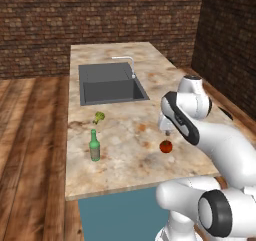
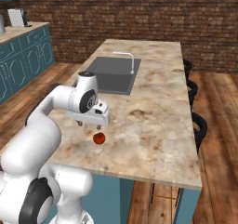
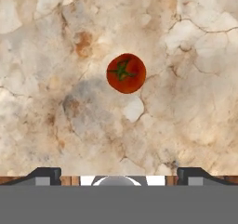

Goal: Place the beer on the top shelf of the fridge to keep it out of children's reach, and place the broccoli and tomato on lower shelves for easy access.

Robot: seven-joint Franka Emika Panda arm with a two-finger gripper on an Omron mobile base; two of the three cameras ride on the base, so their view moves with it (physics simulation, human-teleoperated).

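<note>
Left base view: the small round red-orange tomato (image 1: 166, 146) sits on the mottled beige stone counter (image 1: 125, 155), just beneath the white arm's two-finger gripper (image 1: 167, 131), which hangs above it without touching. The slim green glass beer bottle (image 1: 94, 146) stands upright nearer the counter's left edge, with the tiny yellow-green broccoli floret (image 1: 99, 117) lying just beyond it, between the bottle and the dark grey sink (image 1: 111, 83). All three look laid out apart, probably so each can be picked singly.

Right base view: the gripper (image 2: 87, 124) points down at the counter (image 2: 153, 125), the tomato (image 2: 98, 138) resting close below and a little to one side of it.

Hand view: the tomato (image 3: 126, 73) lies stem-up on the counter (image 3: 56, 102), ahead of the fingers (image 3: 44, 174), whose dark tips stand spread wide apart at the frame's bottom, holding nothing.

Judgement: the hand seems poised over the tomato for a top-down grasp; the fridge stage has not begun for any item seen here.
</note>
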